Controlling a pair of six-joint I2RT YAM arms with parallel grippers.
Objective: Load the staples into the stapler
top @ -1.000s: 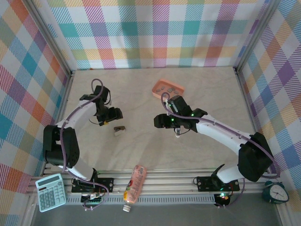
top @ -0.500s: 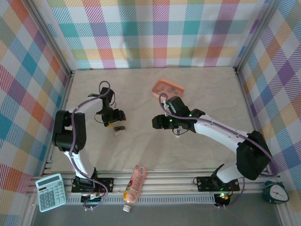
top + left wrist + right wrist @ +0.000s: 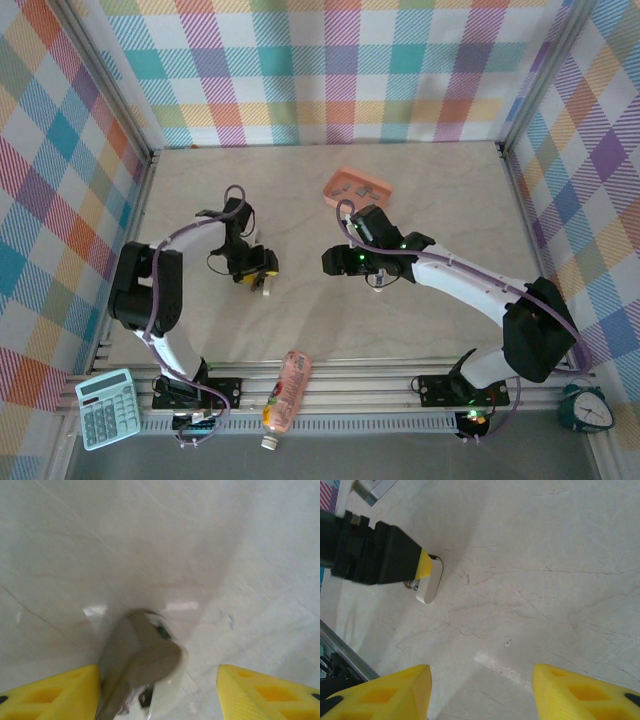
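Marble tabletop [image 3: 450, 200]; left hand [image 3: 258, 272] half covers stapler [image 3: 137, 652].

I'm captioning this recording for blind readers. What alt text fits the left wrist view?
A grey stapler sits on a pale marbled table between the open yellow fingers of the left gripper, close beside the finger at the picture's left and well clear of the other. The image is slightly blurred.

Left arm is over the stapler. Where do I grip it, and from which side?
Take the stapler across its two long sides, around mid-body, coming straight down. It lies flat on the table and looks narrow enough to fit between the left gripper's open fingers. It sits off-centre, close to one finger, so probably shift sideways before closing.
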